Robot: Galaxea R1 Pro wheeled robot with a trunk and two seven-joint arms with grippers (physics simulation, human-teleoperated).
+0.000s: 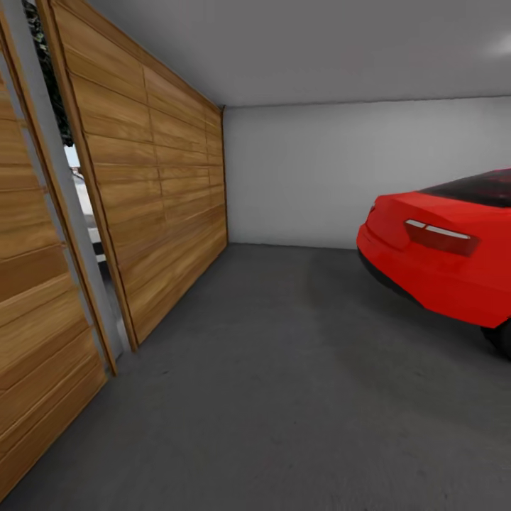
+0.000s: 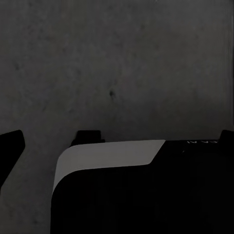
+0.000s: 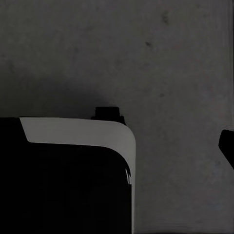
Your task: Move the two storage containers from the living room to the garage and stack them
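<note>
Garage with grey concrete floor [image 1: 284,397], wooden panelled doors [image 1: 163,199], red car [image 1: 440,248], floor beneath each end effector, grip state unclear.

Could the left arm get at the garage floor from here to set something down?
Probably yes: the left wrist view looks straight down on bare grey floor with nothing between, beside the robot's base. The red car stands well off to the right.

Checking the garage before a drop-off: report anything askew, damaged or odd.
One thing stands out: the wooden panelled doors are not fully shut. A gap between two panels shows daylight outside. The red car and concrete floor look normal.
</note>
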